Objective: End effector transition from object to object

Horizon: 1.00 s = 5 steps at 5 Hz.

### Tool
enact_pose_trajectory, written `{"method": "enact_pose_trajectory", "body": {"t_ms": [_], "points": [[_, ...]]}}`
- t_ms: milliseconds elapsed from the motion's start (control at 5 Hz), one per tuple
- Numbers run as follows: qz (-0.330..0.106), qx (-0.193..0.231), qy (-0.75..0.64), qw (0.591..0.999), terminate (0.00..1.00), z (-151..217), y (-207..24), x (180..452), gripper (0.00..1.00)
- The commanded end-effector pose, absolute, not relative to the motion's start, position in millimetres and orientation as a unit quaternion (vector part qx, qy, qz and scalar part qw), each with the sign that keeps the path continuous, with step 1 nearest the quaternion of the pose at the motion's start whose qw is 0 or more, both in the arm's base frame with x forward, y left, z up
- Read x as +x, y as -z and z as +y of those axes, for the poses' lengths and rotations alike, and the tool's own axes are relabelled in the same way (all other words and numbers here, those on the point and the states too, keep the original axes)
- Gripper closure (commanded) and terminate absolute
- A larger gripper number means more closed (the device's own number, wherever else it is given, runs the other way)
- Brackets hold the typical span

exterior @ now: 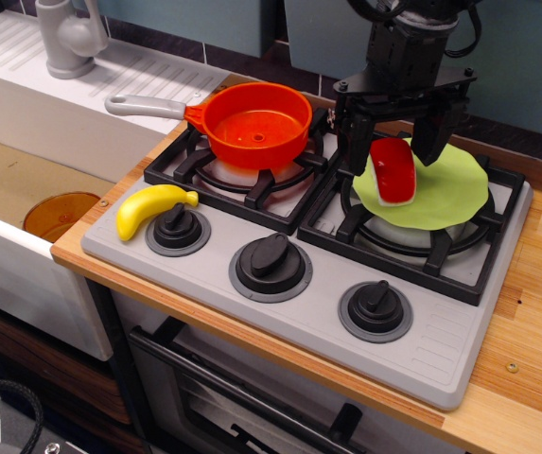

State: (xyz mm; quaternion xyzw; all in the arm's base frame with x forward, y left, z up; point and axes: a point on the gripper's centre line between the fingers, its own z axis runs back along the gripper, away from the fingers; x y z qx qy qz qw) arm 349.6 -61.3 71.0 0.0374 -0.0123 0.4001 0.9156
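Two end effector [395, 142] fingers straddle red block [393, 170].

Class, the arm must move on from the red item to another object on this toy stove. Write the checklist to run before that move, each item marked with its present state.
1. Gripper fingers spread: ok, they straddle the red dish.
2. Dish released: cannot tell.
3. Dish resting on green plate: ok.
4. Orange pan seated on left burner: ok.
5. Banana lying unobstructed at stove's front left: ok.
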Motion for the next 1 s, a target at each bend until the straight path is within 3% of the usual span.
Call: {"method": "enact_pose_trajectory", "body": {"t_ms": [0,600,800], "points": [[-0.012,0.037,-0.400,0.916,0.00,-61.3,-71.0,349.6,0.00],[0.031,0.087,-0.411,0.907,0.00,-65.4,-174.7,320.1,0.00],[0.039,0.091,-0.391,0.915,0.00,-49.2,-182.7,314.8,0.00]]}}
